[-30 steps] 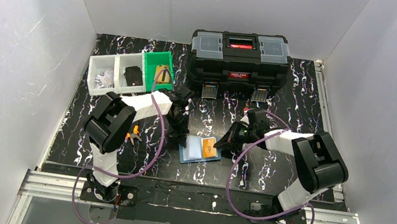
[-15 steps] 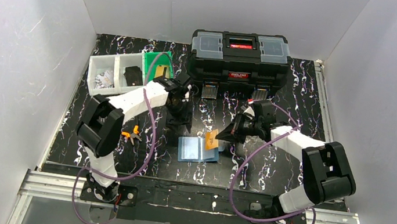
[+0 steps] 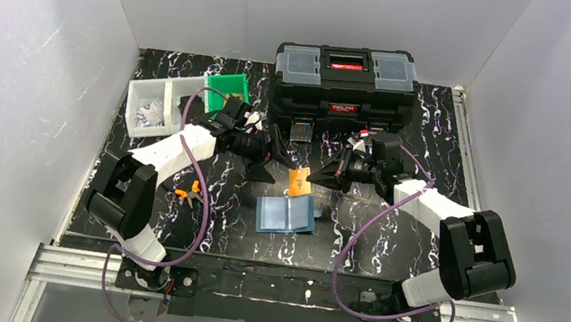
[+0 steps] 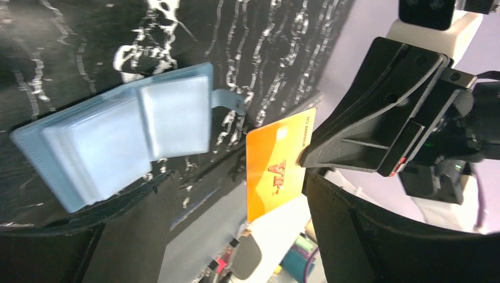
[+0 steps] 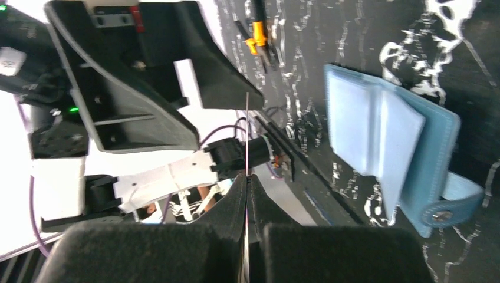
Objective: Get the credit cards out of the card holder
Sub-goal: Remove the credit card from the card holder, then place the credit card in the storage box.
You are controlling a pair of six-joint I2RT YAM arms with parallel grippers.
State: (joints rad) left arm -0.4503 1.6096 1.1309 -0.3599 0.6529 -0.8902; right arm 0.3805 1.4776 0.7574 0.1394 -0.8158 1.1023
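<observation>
The card holder [image 3: 286,213] lies open on the table, its light blue inner panels up; it also shows in the left wrist view [image 4: 118,141] and the right wrist view [image 5: 389,141]. My right gripper [image 3: 315,179] is shut on an orange credit card [image 3: 299,181], held in the air just behind the holder. In the right wrist view the card [image 5: 246,135] is edge-on between the closed fingertips [image 5: 247,184]. My left gripper [image 3: 278,160] hangs open, left of the card and facing it. The card's face [image 4: 277,168] shows between the left gripper's [image 4: 247,236] spread fingers, untouched by them.
A big black toolbox [image 3: 345,85] stands at the back. A green bin [image 3: 228,92] and white bins [image 3: 157,105] sit at the back left. Orange-handled pliers [image 3: 189,192] lie left of the card holder.
My right gripper drew the orange card out of the holder and lifted it back. My left gripper let go of the holder's left edge, opened, rose and turned toward the card.
</observation>
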